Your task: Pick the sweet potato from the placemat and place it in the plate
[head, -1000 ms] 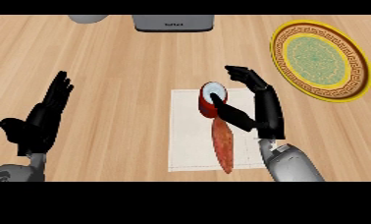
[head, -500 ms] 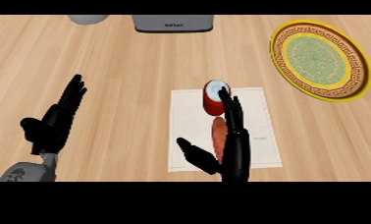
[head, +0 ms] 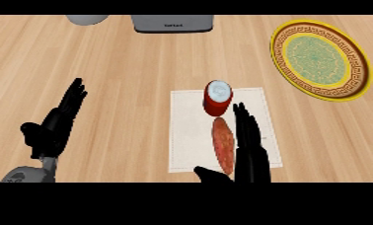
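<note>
The reddish sweet potato (head: 223, 145) lies lengthwise on the white placemat (head: 186, 130). The yellow-rimmed plate (head: 278, 54) sits toward the counter's far right corner.

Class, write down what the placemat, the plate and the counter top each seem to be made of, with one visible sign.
The placemat: likely cloth or paper; flat, matte, off-white, with a thin line near its edge. The plate: probably glazed ceramic; yellow rim with a dark key pattern, green patterned centre. The counter top: light wood, matte, with visible grain lines.

Light wooden counter (head: 109, 71), plank grain running front to back, evenly lit. At far edge: grey boxy appliance (head: 172, 22); left of it, pale grey rounded object (head: 87, 19), cut off.
</note>
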### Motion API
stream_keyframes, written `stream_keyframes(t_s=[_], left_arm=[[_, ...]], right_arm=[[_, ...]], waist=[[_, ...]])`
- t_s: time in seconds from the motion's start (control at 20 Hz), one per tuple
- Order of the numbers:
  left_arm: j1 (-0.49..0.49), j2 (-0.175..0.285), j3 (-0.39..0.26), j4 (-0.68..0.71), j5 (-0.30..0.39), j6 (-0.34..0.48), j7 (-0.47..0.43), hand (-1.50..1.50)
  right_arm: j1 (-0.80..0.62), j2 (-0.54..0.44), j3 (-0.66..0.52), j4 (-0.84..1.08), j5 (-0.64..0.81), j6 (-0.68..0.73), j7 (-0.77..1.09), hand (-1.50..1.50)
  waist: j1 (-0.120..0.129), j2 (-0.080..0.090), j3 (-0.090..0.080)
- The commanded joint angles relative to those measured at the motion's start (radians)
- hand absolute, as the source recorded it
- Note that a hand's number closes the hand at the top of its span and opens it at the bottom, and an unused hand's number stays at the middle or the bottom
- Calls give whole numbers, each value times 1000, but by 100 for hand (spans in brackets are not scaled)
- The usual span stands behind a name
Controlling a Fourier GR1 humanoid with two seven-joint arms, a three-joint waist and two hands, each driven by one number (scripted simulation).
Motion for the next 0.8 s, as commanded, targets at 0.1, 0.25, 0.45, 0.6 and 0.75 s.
stream_keyframes(t_s=[0.1, 0.25, 0.45, 0.6, 0.75], left_arm=[[34, -6, -8, -32, -12, -3, -10, 0], [30, 4, 24, -10, 3, -47, -32, 0], [-12, -47, -2, 12, -44, -8, 4, 0], [27, -7, 21, -75, -25, -49, 41, 0], [-11, -61, 23, 15, -58, -8, -9, 0]], right_arm=[[-39, 51, 32, -112, 114, 392, 330, -150], [-36, 39, 11, -243, 63, 536, 405, -150], [-45, 66, 5, -259, 47, 644, 492, -150], [-39, 66, 4, -229, 60, 629, 508, -150], [-69, 66, -27, -170, 48, 682, 528, -150]], waist=[[25, 3, 1], [20, 5, 3], [19, 7, 4], [25, 6, 4], [23, 8, 4]])
